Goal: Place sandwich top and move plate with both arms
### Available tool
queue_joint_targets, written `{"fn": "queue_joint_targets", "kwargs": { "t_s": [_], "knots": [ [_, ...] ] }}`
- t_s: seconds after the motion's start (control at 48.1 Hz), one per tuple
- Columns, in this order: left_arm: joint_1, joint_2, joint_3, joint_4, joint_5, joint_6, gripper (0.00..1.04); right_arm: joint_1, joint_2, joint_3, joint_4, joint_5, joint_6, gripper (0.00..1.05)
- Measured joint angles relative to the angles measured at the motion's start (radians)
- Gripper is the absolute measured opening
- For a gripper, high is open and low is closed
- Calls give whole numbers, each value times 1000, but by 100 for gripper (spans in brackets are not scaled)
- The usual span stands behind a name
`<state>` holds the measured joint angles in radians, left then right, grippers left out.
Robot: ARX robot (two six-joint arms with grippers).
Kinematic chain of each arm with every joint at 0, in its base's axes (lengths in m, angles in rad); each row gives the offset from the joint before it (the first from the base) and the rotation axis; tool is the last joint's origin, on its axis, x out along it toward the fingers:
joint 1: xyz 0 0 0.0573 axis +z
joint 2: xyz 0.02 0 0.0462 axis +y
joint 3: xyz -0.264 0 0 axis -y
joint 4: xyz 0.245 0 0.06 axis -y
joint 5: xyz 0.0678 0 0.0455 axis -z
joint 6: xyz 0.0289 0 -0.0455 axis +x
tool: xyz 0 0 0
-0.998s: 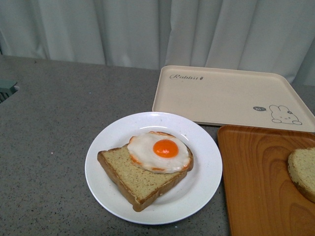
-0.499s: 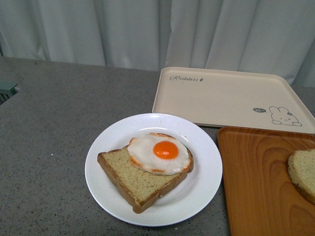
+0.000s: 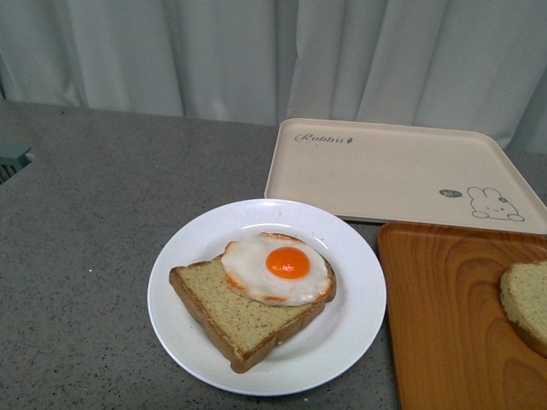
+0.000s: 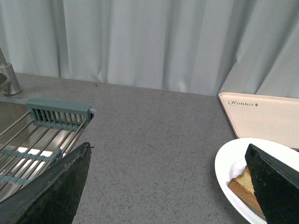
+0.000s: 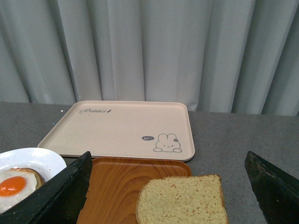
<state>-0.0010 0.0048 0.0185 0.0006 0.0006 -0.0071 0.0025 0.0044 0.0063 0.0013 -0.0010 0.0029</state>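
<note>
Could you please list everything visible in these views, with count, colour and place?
plate: one, white, on the counter, left of the wooden tray
bread slice: one, brown, on the plate
fried egg: one, white, orange yolk, on that slice
sandwich top: one, brown, on the wooden tray
wooden tray: one, orange-brown, right of the plate
rabbit tray: one, beige, behind both
curtain: one, pale grey, behind the counter
sink: one, steel, with teal rack, far left
left gripper: one, black, open, over the counter
right gripper: one, black, open, facing the trays

Egg slice (image 3: 239, 316) on plate (image 3: 184, 282); rabbit tray (image 3: 385, 175) behind; sandwich top (image 3: 528, 303) on wooden tray (image 3: 444, 325), R.
</note>
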Motion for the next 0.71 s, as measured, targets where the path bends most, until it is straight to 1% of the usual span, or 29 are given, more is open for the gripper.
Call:
{"fn": "queue_joint_targets", "kwargs": {
  "t_s": [0.707],
  "knots": [
    [0,0,0,0,0,0,98,0,0,0,0,0,0,96]
  ]
}}
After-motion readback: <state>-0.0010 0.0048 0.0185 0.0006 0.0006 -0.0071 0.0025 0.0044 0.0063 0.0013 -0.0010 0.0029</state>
